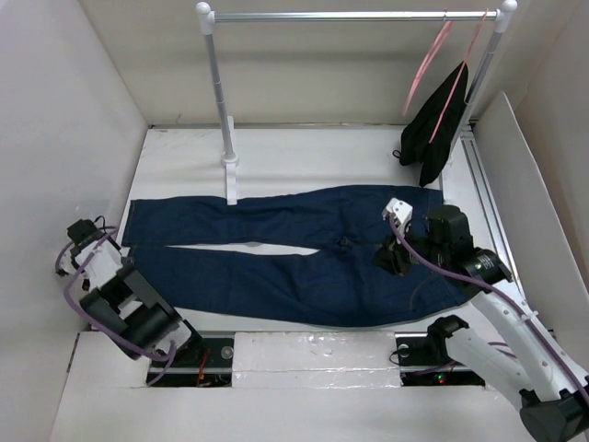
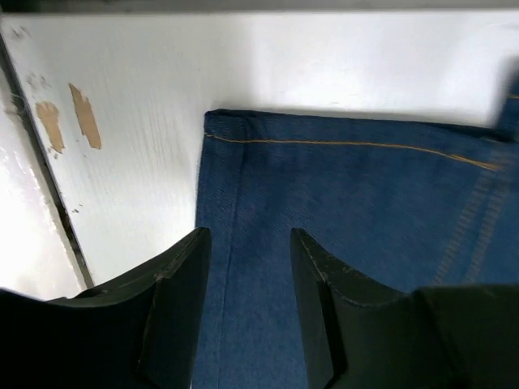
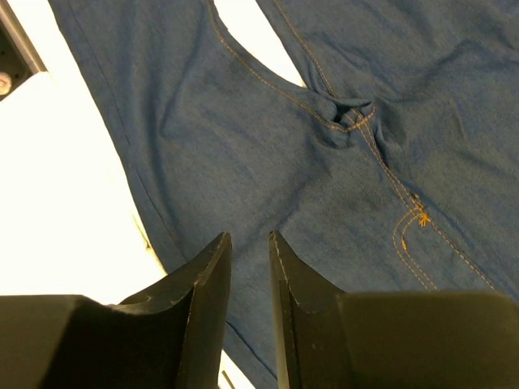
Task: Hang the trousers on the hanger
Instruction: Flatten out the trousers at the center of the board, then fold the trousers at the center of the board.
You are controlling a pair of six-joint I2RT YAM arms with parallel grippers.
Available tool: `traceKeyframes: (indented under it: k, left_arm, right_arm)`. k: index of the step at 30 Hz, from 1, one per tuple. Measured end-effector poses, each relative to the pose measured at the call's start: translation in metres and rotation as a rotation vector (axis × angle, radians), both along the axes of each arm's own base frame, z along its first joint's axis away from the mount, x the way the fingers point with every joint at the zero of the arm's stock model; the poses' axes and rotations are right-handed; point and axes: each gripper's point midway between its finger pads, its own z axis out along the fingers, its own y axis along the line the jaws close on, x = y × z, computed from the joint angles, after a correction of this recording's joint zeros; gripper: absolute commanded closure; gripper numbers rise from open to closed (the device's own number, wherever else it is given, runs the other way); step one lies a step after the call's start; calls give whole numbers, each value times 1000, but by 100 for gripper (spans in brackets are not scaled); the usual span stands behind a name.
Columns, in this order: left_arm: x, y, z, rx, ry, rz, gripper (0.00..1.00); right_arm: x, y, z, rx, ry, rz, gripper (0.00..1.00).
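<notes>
Nothing hung yet: the trousers [image 1: 276, 281] lie flat on the table [image 1: 184, 157], legs left, the hanger [image 1: 425, 63] hangs bare on the far-right rail [image 1: 350, 16], left gripper [image 2: 247, 235] spread over a hem [image 2: 219, 162], right gripper [image 3: 250, 237] narrowly parted near the crotch [image 3: 349, 117], both holding nothing.

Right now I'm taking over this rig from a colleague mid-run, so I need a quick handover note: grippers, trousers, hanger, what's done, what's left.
Left gripper: open, empty, over a leg hem of the trousers.
Right gripper: jaws only slightly apart, empty, above the cloth near the crotch.
Trousers: flat on the table, legs pointing left.
Hanger: bare, hanging on the rail next to a hanging black garment.
Done: nothing gripped yet.
Left: pick up the trousers and get them onto the hanger.
</notes>
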Motion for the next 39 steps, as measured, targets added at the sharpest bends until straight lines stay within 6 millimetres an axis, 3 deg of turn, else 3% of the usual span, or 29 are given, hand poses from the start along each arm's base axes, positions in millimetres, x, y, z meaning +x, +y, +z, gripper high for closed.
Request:
traceKeyframes:
  k: [6,13,17,19,20,22,29,31,33,39]
  left_arm:
    - [-12,-7,-32,-82,105,43,60]
    - [-16,-6,-38,-86,137,62,53]
    - [-17,-6,-38,-84,140,65,53]
    - [-16,-6,-39,-85,141,67,63]
    - [-15,-6,-39,-82,138,66,84]
    - [-9,-5,-41,-69,134,59,100]
    - [5,-11,-36,-38,134,-43,100]
    - [18,-18,-22,-5,83,-111,100]
    - [33,-26,5,59,-11,-175,100]
    - [66,-61,129,280,-392,-351,100]
  right_arm:
    - [2,-3,-2,-35,6,-10,68]
    - [9,-4,2,-56,-1,-23,68]
    - [11,-7,2,-65,-8,-41,56]
    - [11,-8,2,-64,-10,-51,50]
    - [10,-9,2,-63,-10,-57,48]
    - [12,-12,2,-65,-6,-81,45]
    - [14,-45,-5,-119,35,-291,35]
    - [11,-56,-13,-134,67,-360,34]
    - [6,-65,-27,-158,124,-417,35]
    - [-4,-79,-67,-257,337,-533,46]
